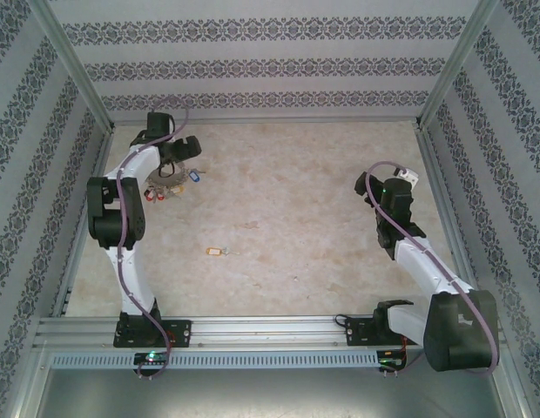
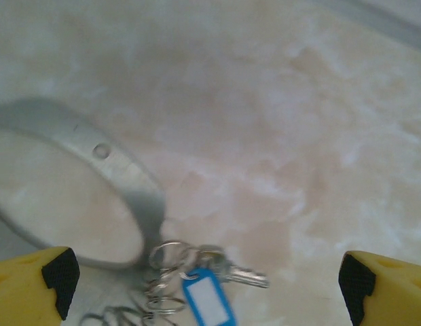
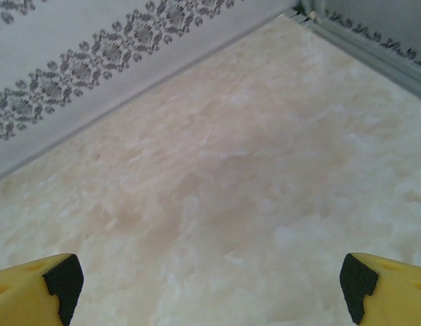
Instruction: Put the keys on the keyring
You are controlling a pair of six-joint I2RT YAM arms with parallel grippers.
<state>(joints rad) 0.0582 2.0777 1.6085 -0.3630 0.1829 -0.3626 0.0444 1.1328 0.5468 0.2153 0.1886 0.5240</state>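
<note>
Left tool (image 2: 207, 278): its yellow, black-tipped fingers are standing as wide apart as they go, holding nothing and hovering just above the tabletop (image 2: 299, 136).
Right tool (image 3: 210, 282): it is also gaping fully, gripping nothing, and is looking down on bare marbled surface running toward the patterned wall (image 3: 75, 75).
Keyring (image 2: 122, 176): it is lying flat just ahead of the left tool, on its left-finger side. It is showing as a broad, dull grey metal band curving into a large oval, with a small rivet-like dot on it.
Blue-tagged key (image 2: 241, 274): it is resting between the left tool's fingers, nearer the left one. Its blue-framed white label is pointing back toward the tool, and it is hanging from small split rings (image 2: 166, 258) that are touching the band's near end.
Red-tagged keys (image 1: 155, 195): they are lying just behind the left tool, partly under its arm. Whether they are threaded on I cannot tell.
Yellow-tagged key (image 1: 216, 252): it is lying alone, well behind the left tool and toward the right tool's side, well apart from the loop.
Progress: the job is looking unfinished. The cluster by the loop may be joined to it, though the link is too blurred to confirm.
Remaining: the lone yellow one at least is waiting to be fetched and threaded.
</note>
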